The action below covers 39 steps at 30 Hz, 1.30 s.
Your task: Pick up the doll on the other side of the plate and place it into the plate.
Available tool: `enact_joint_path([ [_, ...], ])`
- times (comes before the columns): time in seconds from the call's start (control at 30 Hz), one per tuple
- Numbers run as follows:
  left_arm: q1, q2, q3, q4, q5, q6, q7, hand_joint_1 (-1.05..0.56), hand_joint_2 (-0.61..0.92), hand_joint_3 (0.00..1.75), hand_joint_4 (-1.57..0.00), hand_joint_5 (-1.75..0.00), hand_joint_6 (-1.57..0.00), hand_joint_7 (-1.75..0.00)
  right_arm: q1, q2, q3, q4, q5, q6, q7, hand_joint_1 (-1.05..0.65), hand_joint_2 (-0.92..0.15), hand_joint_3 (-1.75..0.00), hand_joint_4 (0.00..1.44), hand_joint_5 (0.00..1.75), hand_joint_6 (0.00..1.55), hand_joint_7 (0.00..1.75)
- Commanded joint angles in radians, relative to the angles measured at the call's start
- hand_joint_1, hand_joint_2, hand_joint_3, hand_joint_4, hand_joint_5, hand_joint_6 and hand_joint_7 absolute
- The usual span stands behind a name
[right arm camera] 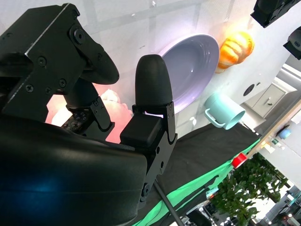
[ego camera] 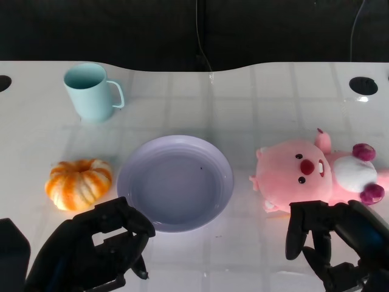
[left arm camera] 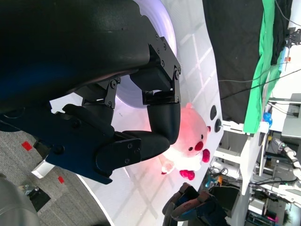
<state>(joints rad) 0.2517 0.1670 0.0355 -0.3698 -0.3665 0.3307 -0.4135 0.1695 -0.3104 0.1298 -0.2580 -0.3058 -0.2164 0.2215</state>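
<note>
Doll: the pink plush doll [ego camera: 310, 175] is lying on its back on the counter [ego camera: 255, 97], to the right of the plate [ego camera: 175, 182] and apart from it; its white belly and dark pink paws are pointing toward the counter's right edge.
Plate: the lavender plate is sitting at the middle of the counter with nothing lying in it.
Counter: the surface is glossy white with faint grid lines and is catching reflections; two dark round holes are sitting near its far corners.
Neighbours: an orange-and-white pumpkin [ego camera: 78, 182] is resting just left of the plate, and a pale blue mug [ego camera: 91, 91] is standing upright farther back on the left, handle turned right.
Room: a black curtain is hanging behind the counter; my wrist views are also showing a green cloth [left arm camera: 265, 61], white shelving and some leafy plants [right arm camera: 242, 193].
My right hand: my right hand [ego camera: 331, 243] is hovering just in front of the doll, its fingers [right arm camera: 153, 82] curled inward and holding nothing; I cannot tell whether a fingertip is touching the plush.
My left hand: my left hand [ego camera: 100, 243] is hanging near the plate's front left rim, between it and the pumpkin, fingers [left arm camera: 162, 120] curling inward around nothing.
</note>
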Motion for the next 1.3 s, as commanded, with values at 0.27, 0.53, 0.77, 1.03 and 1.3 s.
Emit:
enact_joint_path([
  [0.27,-0.009,0.012,0.006,0.005,-0.001,-0.010,0.003,-0.41,0.76,0.75,-0.64,-1.75,-0.67,-1.35,-0.018,-0.025,-0.036,-0.054,-0.053,0.020,-0.023,-0.02,-0.47,-0.85,0.90,1.13,0.90,0.66],
  [0.53,-0.010,0.011,0.004,0.007,-0.001,-0.011,0.002,-0.43,0.75,0.74,-0.64,-1.75,-0.67,-1.35,-0.030,-0.067,-0.055,-0.250,-0.369,0.243,0.043,-0.53,-0.91,-0.09,0.72,0.42,0.56,0.02],
  [0.77,-0.019,0.009,0.003,0.011,-0.001,-0.008,0.005,-0.42,0.76,0.74,-0.64,-1.75,-0.67,-1.35,-0.118,-0.021,0.022,-0.317,-0.658,0.527,0.214,-0.70,-0.92,-0.13,0.45,0.25,0.30,0.00],
  [1.03,-0.022,0.008,0.001,0.021,-0.003,-0.011,-0.001,-0.42,0.75,0.74,-0.64,-1.75,-0.68,-1.35,-0.230,-0.018,0.079,-0.200,-0.883,0.644,0.315,-0.77,-0.92,-0.15,0.32,0.18,0.21,0.00],
  [1.3,-0.023,0.011,0.003,0.021,-0.007,-0.005,-0.001,-0.42,0.74,0.75,-0.63,-1.75,-0.67,-1.35,-0.297,-0.050,0.071,-0.102,-0.895,0.642,0.330,-0.78,-0.92,-0.14,0.25,0.15,0.20,0.00],
])
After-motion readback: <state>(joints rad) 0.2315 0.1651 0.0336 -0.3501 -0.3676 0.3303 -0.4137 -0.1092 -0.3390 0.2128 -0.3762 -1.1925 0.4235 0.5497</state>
